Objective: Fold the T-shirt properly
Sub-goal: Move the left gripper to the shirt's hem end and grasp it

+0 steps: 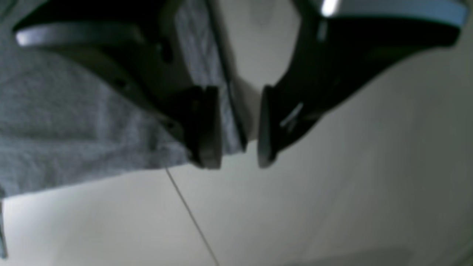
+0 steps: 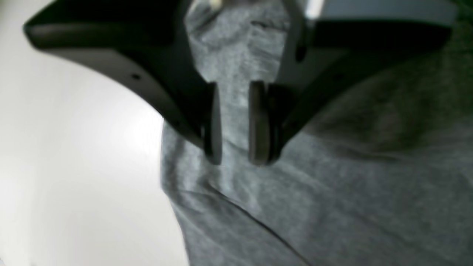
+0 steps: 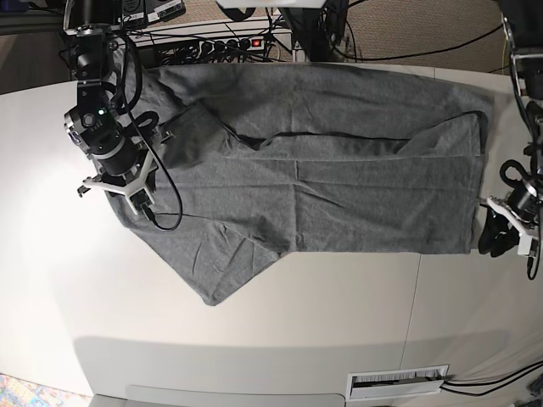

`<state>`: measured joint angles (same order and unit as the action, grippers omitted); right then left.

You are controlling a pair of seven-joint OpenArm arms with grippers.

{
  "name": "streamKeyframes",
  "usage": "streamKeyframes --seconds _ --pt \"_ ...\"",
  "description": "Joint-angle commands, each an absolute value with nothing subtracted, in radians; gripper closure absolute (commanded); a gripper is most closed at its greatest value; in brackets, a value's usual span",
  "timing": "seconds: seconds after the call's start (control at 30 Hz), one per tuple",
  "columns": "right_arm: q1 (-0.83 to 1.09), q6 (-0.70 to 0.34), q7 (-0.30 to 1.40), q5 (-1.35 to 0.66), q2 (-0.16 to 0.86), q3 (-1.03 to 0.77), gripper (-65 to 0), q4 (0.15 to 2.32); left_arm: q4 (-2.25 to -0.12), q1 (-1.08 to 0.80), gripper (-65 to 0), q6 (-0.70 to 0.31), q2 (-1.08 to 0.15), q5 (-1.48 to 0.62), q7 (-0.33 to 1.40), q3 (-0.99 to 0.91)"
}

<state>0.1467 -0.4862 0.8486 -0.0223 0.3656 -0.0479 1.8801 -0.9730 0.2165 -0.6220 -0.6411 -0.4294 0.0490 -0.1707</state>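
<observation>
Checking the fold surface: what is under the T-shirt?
The T-shirt lies on a white table, bare around it. A seam in the tabletop runs up to its hem. Whatever lies beneath the cloth itself is covered.

Count by kind. T-shirt (image 3: pixel 322 170): one, grey, the only cloth in view. Arms: two, each with one pincer; right pincer (image 3: pixel 138 197) at 9 o'clock, left pincer (image 3: pixel 499 240) at 3 o'clock. Worktop (image 3: pixel 280 322): one, white. Power strip (image 3: pixel 233 42): one, at 12 o'clock. Vent grille (image 3: pixel 397 382): one, at 5 o'clock.
</observation>
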Motion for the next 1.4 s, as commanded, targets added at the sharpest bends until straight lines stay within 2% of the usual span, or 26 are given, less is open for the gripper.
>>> streamKeyframes --seconds 0.0,0.17,0.3,0.37,0.6,0.77,1.1,1.17,1.33,1.37 --pt "0.133 -0.478 0.830 -0.018 0.380 -0.062 -14.3 1.896 -0.962 0.260 -19.4 -0.625 -0.656 -0.416 0.027 -0.151" --pt "0.133 -0.478 0.839 -0.018 0.380 -0.087 -14.3 1.896 -0.840 0.361 -19.4 -0.614 -0.617 -0.306 0.012 -0.035" --pt "0.133 -0.479 0.842 -0.018 0.380 -0.089 -14.3 1.896 -0.777 0.398 -19.4 -0.519 -0.615 -0.266 -0.073 0.028" --pt "0.133 -0.478 0.842 -0.018 0.380 -0.089 -14.3 1.896 -0.756 0.411 -19.4 -0.505 -0.615 -0.228 -0.088 0.037" --pt "0.133 -0.478 0.838 -0.019 0.380 -0.089 -14.3 1.896 -0.751 0.416 -19.5 -0.506 -0.623 -0.183 -0.116 0.036" --pt "0.133 -0.479 0.841 -0.019 0.380 -0.089 -14.3 1.896 -0.751 0.415 -24.6 -0.520 -0.620 -0.183 -0.081 0.036" --pt "0.133 -0.479 0.841 -0.019 0.380 -0.089 -14.3 1.897 -0.750 0.412 -24.5 -0.502 -0.601 -0.183 -0.078 0.036" --pt "0.133 -0.479 0.841 -0.018 0.380 -0.089 -14.3 1.897 -0.750 0.410 -21.5 -0.477 -0.588 -0.183 -0.080 0.036" --pt "0.123 -0.477 0.838 -0.005 0.380 -0.089 -14.2 1.898 -0.750 0.413 0.0 -0.469 -0.582 -0.182 -0.114 0.036" --pt "0.118 -0.477 0.838 0.002 0.380 -0.089 -14.2 1.898 -0.752 0.416 0.0 -0.473 -0.585 -0.183 -0.114 0.036"
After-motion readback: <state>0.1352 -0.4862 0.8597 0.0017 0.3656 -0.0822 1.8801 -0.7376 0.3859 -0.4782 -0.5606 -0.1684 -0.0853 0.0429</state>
